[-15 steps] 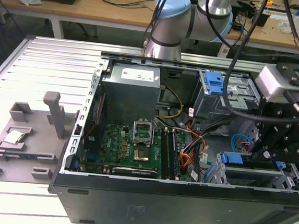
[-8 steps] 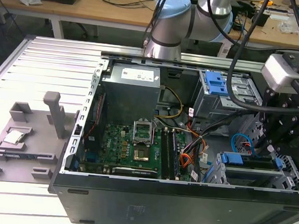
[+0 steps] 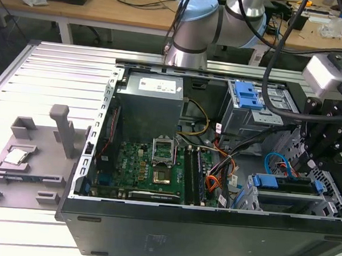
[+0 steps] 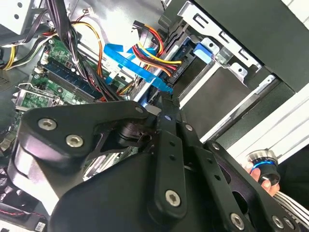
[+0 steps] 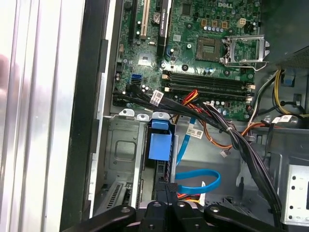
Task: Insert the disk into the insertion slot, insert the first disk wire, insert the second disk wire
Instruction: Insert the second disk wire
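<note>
An open black desktop computer case lies on its side, its green motherboard exposed. The black linkage gripper reaches into the silver-grey perforated drive bay. Just ahead of its tips sits the blue-framed silver hard drive, already seated in that bay. The thin flat bright-blue cable loops beside the tips, next to the orange-red wire bundle. The fingers are closed, with nothing between them.
</note>
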Controlling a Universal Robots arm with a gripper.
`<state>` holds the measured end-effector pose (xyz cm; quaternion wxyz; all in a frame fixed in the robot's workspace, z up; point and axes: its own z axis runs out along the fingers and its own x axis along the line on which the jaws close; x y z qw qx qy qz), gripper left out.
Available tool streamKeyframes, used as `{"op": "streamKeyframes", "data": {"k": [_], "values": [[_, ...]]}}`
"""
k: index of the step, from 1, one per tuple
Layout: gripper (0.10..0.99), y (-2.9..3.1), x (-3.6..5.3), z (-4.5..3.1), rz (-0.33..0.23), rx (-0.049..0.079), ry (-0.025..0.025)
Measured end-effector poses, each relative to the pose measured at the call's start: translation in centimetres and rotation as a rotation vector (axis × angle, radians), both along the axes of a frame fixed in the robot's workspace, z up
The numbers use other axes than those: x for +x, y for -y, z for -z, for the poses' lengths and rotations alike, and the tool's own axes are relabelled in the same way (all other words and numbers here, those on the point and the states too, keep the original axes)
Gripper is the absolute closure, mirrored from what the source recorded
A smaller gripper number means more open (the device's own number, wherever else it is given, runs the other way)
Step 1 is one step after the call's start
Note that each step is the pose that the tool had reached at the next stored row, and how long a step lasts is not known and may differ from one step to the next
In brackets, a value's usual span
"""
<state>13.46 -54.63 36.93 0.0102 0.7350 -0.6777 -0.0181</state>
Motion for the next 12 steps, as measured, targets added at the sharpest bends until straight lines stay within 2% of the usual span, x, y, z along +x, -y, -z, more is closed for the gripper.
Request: {"op": "streamKeyframes", "data": {"k": [3,6,12], "values": [[0.980,0.00,0.00,-0.21,0.000,0.000,0.0000],[0.980,0.00,0.00,-0.95,0.000,0.000,0.0000],[0.980,0.00,0.00,-1.08,0.000,0.000,0.0000]]}}
